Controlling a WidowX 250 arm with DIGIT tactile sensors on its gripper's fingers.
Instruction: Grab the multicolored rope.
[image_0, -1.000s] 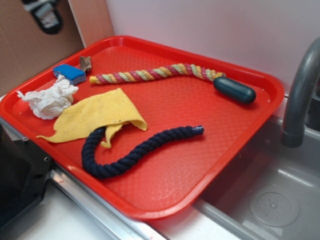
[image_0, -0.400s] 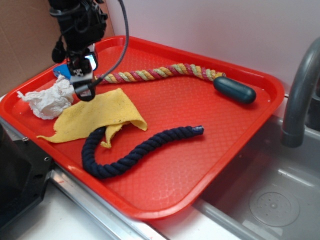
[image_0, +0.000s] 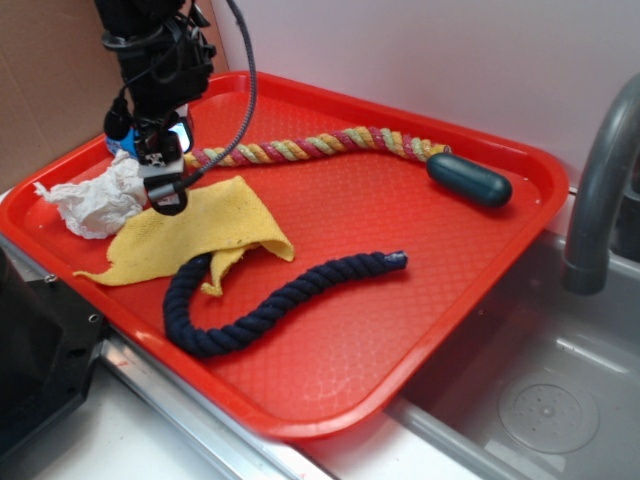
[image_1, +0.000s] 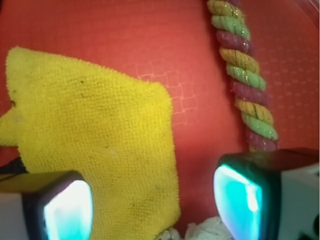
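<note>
At the lower middle of the frame a thick, dark twisted navy rope (image_0: 270, 305) curves on the dimpled red plastic tray (image_0: 480, 260). Beyond it lies a nubby yellow cloth (image_0: 190, 235). At upper left the gripper (image_0: 165, 185) hangs with fingers spread over the cloth's edge, beside the multicolored rope (image_0: 310, 147), a twisted pink, yellow and green cord running toward the upper middle.

White wall (image_0: 420, 60), brown cardboard panel (image_0: 50, 90), steel sink (image_0: 540, 390), grey faucet (image_0: 600, 180).

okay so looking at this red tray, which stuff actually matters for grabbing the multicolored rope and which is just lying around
Matters for the job:
multicolored rope, along the tray's far side
gripper, jaws open, above the yellow cloth's edge near the rope's left end

Just lying about:
yellow cloth
navy rope
dark green oblong object
crumpled white paper
red tray
</note>
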